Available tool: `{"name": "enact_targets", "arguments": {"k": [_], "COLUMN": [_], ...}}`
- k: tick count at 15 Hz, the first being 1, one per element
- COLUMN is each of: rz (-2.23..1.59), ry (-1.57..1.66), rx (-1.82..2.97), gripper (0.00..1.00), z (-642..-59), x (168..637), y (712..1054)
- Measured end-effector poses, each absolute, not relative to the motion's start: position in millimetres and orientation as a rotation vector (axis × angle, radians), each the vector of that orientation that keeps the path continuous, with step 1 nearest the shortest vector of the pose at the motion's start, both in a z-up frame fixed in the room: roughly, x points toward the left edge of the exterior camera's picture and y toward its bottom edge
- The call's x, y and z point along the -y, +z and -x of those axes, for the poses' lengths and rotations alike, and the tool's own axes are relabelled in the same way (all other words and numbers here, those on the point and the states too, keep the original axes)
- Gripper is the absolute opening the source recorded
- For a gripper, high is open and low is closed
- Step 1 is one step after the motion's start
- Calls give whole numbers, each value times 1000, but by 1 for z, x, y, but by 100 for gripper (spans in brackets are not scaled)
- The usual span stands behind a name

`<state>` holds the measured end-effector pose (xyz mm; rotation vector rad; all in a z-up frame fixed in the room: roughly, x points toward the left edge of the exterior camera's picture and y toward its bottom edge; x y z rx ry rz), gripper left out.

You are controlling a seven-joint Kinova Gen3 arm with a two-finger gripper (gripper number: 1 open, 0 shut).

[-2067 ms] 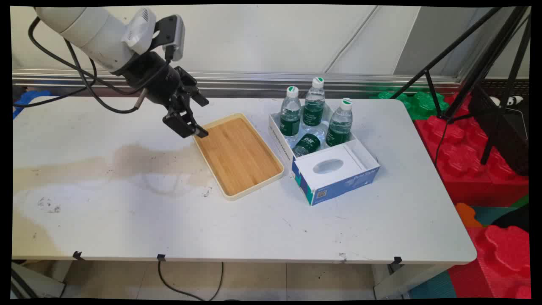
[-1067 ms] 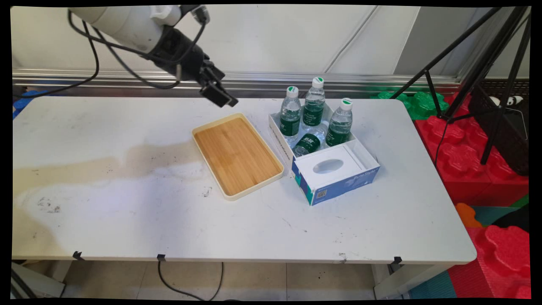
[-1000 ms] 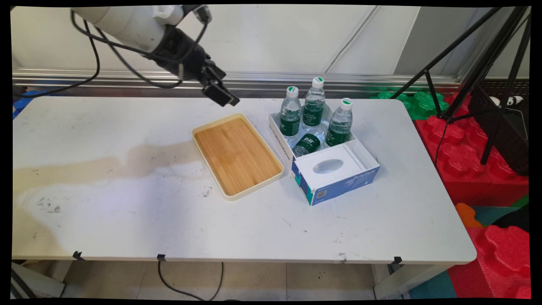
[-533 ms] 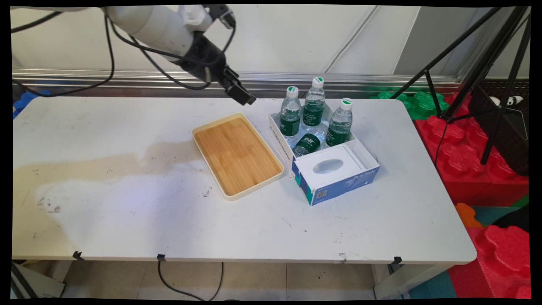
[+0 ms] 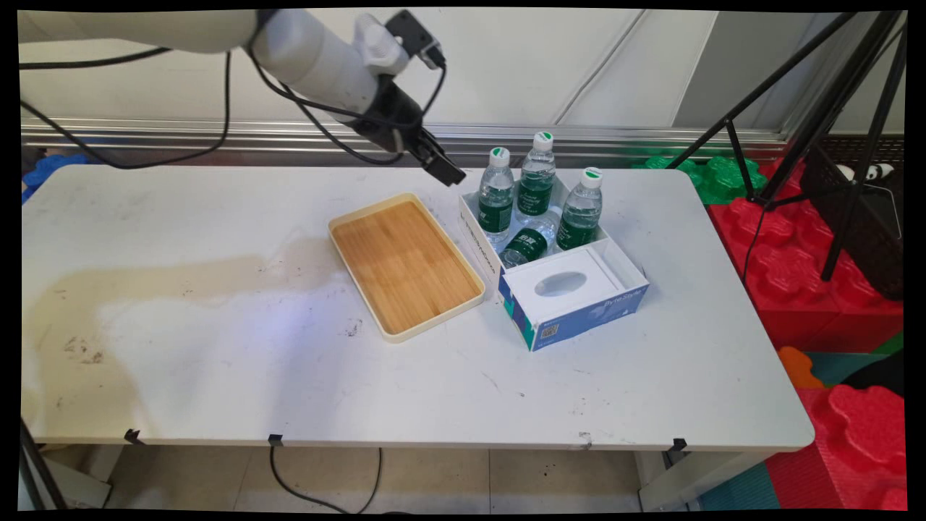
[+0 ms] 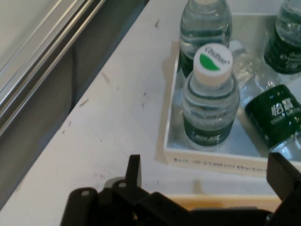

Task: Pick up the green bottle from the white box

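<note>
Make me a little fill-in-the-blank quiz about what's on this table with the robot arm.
1. The white box holds ____ water bottles in all.
2. One bottle in the box is lying down, while ____ stand upright.
3. The wooden tray has ____ on it.
4. The gripper hangs in the air nearest the standing bottle with the green and ____ cap.

Missing words: four; three; nothing; white

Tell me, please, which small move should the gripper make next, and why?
Probably ease forward and down toward the nearest upright bottle: the open gripper hangs empty just short of the box, and in the hand view that bottle stands centred between its fingers.
</note>
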<state>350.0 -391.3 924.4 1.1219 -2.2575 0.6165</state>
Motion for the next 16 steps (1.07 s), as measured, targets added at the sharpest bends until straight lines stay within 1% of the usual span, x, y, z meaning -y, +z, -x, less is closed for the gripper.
{"name": "enact_targets", "arguments": {"k": [4, 12, 16], "rz": [-1105, -1071, -1061], "ry": [609, 599, 594], "rx": [2256, 2247, 2242], "gripper": [100, 100, 100], "z": [-332, -307, -299], "x": [414, 447, 458], "y": [899, 863, 851]}}
